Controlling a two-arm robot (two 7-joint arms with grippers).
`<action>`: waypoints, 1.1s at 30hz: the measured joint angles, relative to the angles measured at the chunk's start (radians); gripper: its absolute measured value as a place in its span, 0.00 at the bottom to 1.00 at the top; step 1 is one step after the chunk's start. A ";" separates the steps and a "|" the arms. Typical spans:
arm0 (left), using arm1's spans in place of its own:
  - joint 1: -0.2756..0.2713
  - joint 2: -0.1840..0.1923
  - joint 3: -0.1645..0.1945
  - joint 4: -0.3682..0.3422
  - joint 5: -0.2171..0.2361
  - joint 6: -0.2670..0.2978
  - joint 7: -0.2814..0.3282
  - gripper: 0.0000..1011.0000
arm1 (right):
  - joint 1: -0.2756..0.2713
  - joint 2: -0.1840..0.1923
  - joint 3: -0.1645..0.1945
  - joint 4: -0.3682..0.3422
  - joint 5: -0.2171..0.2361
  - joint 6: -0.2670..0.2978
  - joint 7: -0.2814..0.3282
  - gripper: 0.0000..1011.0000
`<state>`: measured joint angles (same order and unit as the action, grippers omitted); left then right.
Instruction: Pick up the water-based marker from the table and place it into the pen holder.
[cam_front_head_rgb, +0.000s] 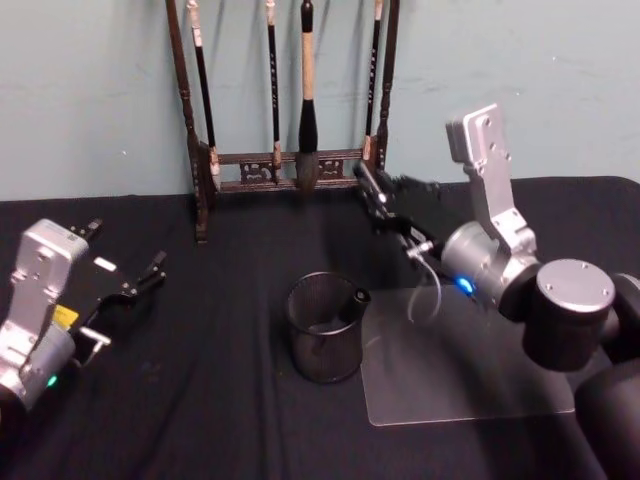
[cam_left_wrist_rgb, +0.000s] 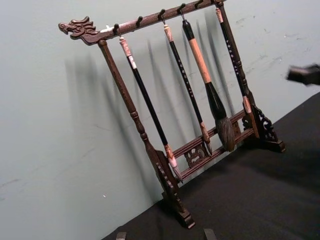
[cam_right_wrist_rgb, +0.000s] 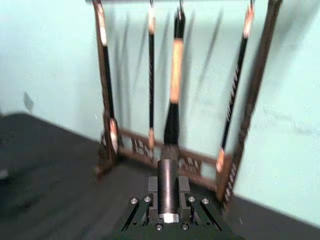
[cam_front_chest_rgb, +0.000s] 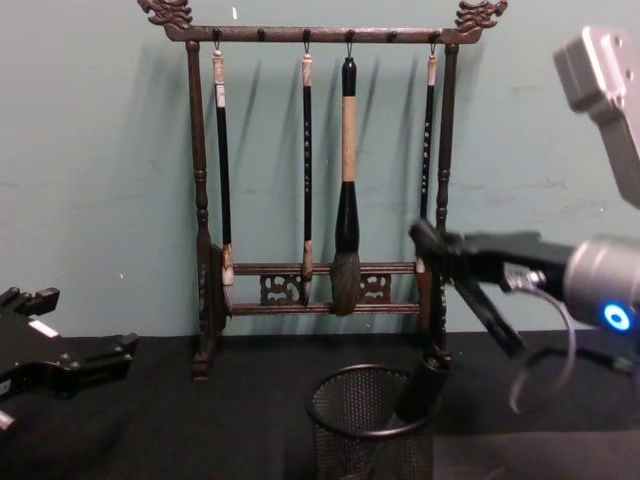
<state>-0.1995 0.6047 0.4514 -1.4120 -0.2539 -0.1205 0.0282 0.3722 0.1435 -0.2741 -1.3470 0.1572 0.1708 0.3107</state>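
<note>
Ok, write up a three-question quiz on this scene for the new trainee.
1. True or false: the marker stands leaning inside the pen holder, its top end past the rim.
2. Pick one. The right gripper is:
A) shut on a marker
B) open, raised near the brush rack
C) resting flat on the table
3. How many brushes hang from the brush rack?

Key: 1 true. 2 A. 3 four.
</note>
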 joint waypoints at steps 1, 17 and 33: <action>0.000 0.000 0.000 0.000 0.000 0.000 0.000 0.99 | 0.013 -0.006 0.000 0.015 0.015 -0.028 0.011 0.23; 0.000 0.000 0.000 0.000 0.000 0.000 0.000 0.99 | 0.094 -0.050 -0.020 0.165 0.196 -0.227 0.202 0.23; 0.000 0.000 0.000 0.000 0.000 0.000 0.000 0.99 | 0.087 -0.013 -0.078 0.160 0.266 -0.230 0.275 0.23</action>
<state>-0.1995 0.6047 0.4514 -1.4120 -0.2539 -0.1205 0.0283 0.4593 0.1306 -0.3524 -1.1867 0.4232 -0.0597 0.5856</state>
